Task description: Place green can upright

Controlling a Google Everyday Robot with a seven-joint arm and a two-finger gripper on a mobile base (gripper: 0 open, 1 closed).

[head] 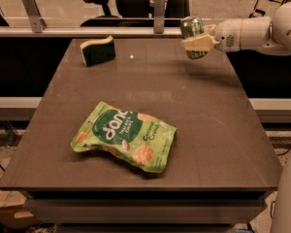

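Note:
The green can point(192, 29), small and shiny with a silvery top, is held nearly upright in the air above the far right part of the dark table point(203, 125). My gripper point(198, 39) reaches in from the right on a white arm and is shut on the green can, with one pale finger point(198, 44) across its front. The can's lower part is partly hidden by that finger. The can does not touch the table.
A flat green snack pouch point(126, 136) lies near the table's middle front. A green-and-yellow sponge block point(97, 50) sits at the far left. A rail with posts point(159, 6) and office chairs stand behind the table's far edge.

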